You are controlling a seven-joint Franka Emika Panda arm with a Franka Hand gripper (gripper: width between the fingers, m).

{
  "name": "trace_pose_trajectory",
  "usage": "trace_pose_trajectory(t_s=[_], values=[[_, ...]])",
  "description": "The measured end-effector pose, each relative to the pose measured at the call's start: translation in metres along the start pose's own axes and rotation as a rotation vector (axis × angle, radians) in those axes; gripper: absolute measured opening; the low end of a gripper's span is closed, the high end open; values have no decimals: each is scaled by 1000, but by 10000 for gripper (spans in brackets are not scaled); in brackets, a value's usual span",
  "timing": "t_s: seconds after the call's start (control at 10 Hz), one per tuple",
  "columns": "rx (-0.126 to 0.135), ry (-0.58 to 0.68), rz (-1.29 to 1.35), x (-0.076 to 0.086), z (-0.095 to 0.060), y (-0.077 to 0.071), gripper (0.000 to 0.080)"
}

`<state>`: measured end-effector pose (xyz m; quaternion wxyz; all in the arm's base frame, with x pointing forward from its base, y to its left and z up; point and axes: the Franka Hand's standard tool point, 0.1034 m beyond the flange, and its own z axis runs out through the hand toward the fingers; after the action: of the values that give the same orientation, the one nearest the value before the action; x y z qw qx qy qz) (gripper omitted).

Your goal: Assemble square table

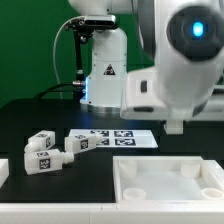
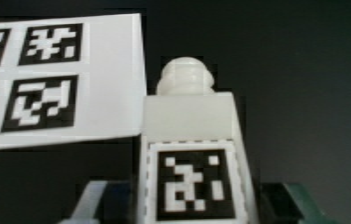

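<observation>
In the wrist view a chunky white table leg (image 2: 190, 130) with a black-and-white tag lies between my fingers (image 2: 101, 200), its rounded screw tip (image 2: 186, 72) pointing away from the hand. My gripper (image 2: 190, 200) is shut on this leg, one finger against each side. Whether the leg rests on the black table I cannot tell. In the exterior view the arm's bulk (image 1: 170, 70) hides the hand. The square tabletop (image 1: 170, 185), white with corner holes, lies at the front on the exterior view's right. Three more legs (image 1: 40, 150) (image 1: 80, 143) lie on the exterior view's left.
The marker board (image 1: 115, 137) (image 2: 47, 80) lies flat just beside the held leg. A white piece (image 1: 3, 168) shows at the exterior view's left edge. The robot base (image 1: 105, 70) stands at the back.
</observation>
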<state>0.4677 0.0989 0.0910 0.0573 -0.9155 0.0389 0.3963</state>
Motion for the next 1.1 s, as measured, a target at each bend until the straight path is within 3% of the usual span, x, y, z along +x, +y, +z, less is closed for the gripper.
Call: trace_pose_trajectory(t_s=[0.3, 0.4, 0.5, 0.7, 0.8, 1.1], values=[[5, 182, 14, 1, -2, -2, 284], [10, 261, 9, 10, -8, -4, 284], [16, 349, -8, 20, -20, -6, 284], [35, 459, -48, 32, -69, -12, 284], [45, 574, -52, 45, -87, -15, 284], [43, 766, -54, 44, -82, -14, 284]])
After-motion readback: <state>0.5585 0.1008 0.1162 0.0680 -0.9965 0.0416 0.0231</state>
